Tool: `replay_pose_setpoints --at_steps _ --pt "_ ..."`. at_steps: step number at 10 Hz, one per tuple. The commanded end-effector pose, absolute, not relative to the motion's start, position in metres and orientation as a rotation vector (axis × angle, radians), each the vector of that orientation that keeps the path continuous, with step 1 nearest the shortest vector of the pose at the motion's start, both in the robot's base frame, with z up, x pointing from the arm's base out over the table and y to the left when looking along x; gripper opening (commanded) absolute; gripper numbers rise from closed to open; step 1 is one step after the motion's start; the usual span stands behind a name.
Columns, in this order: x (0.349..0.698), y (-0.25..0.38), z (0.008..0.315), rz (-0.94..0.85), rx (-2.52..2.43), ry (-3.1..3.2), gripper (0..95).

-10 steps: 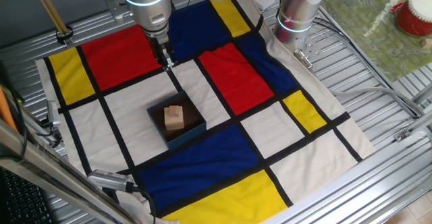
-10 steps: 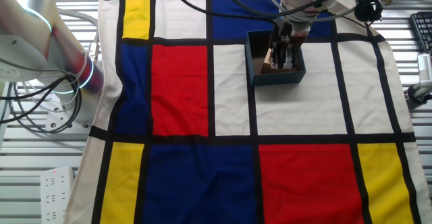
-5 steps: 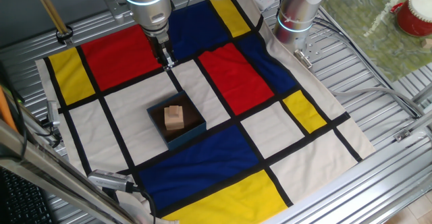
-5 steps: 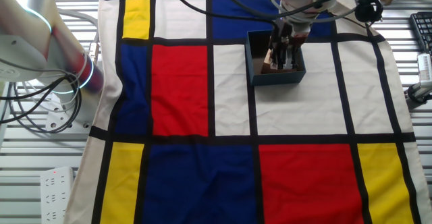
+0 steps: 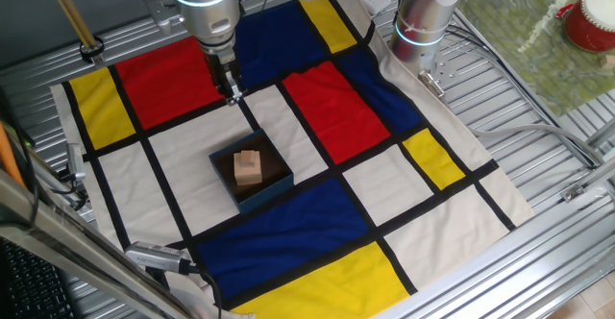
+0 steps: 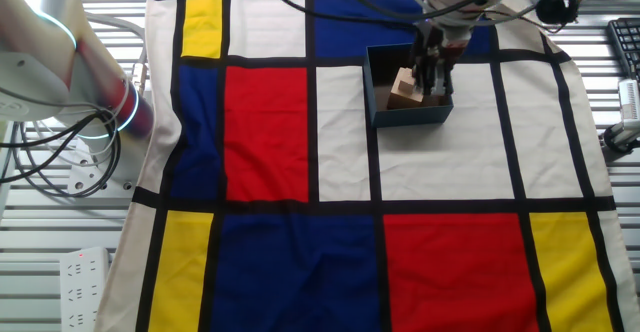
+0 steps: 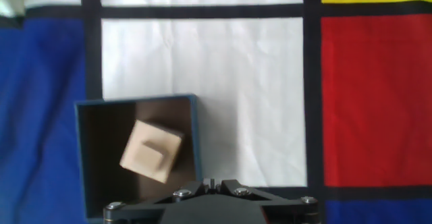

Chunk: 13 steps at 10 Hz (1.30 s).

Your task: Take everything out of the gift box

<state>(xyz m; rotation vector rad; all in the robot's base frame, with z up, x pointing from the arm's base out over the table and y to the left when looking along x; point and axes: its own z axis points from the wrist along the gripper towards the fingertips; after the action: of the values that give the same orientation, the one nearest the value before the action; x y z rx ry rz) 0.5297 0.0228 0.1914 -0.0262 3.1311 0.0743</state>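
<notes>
The gift box (image 5: 265, 198) is small and dark blue with a brown inside, and it sits on a white square of the patterned cloth. A light-tan wooden block (image 5: 249, 167) lies tilted inside it. The other fixed view shows the same box (image 6: 410, 116) and block (image 6: 404, 88). My gripper (image 5: 233, 94) hangs shut and empty well above the cloth, off to one side of the box. In the other fixed view the gripper (image 6: 436, 80) overlaps the box's right part. In the hand view the shut gripper (image 7: 212, 182) is at the bottom edge, with the box (image 7: 196, 133) and block (image 7: 152, 150) to its left.
The coloured patterned cloth (image 5: 317, 108) covers a slatted metal table (image 5: 538, 165). A second arm's base (image 5: 423, 21) stands at the cloth's far edge, also seen as the arm (image 6: 70, 62) at the left. A red pot (image 5: 588, 21) sits at the far right. A keyboard (image 6: 628, 42) lies beside the cloth.
My gripper has shifted slightly sideways above the cloth. In the other fixed view it now uncovers the block. Box and block have not moved.
</notes>
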Motion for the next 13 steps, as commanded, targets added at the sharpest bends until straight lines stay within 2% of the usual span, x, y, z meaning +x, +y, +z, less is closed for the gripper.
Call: replay_pose_setpoints --at_steps 1,6,13 --pt "0.535 0.025 0.185 0.087 -0.055 3.119 0.0" --pt "0.544 0.03 0.174 0.129 -0.056 3.123 0.0" --pt "0.544 0.03 0.175 0.12 -0.065 3.126 0.0"
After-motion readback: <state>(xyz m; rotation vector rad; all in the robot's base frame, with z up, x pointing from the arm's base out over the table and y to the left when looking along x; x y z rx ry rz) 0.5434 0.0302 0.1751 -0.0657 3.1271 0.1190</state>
